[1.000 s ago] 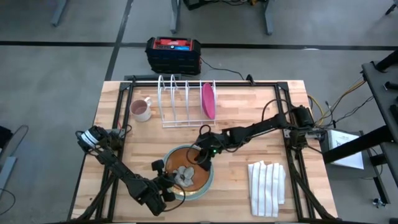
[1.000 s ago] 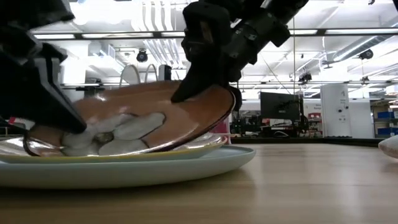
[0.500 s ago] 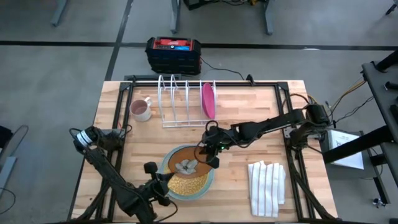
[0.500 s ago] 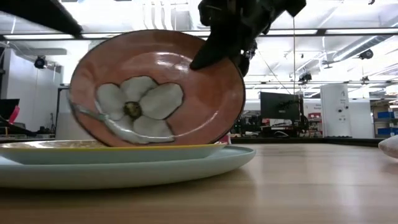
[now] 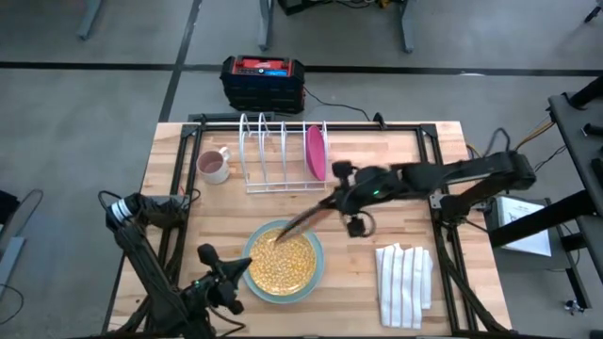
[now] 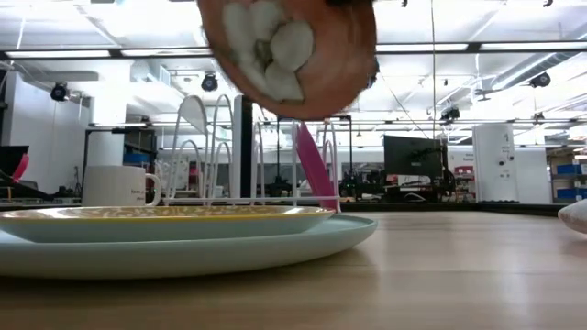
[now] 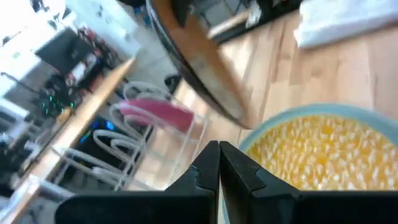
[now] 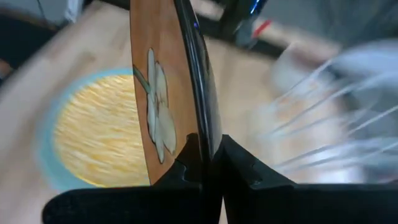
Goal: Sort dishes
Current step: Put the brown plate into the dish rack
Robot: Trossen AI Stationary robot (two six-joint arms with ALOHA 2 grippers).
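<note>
Now my right jaws [image 8: 205, 163] pinch the orange-brown plate [image 5: 306, 219] at mid-frame; next, probably, slot it in the rack [image 5: 268, 151]; left jaws [image 7: 219, 167] pressed together.

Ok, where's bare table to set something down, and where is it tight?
Free: the left middle of the table, between the mug and the stacked plates; also the right rear corner, behind the right arm. Tight: around the rack with the pink plate, and between the stack and the folded cloth.

Orange-brown plate [image 5: 303, 220] tilted in the air above yellow plate [image 5: 281, 262] stacked on teal plate [image 5: 316, 267]; pink plate [image 5: 315, 151] racked upright
</note>
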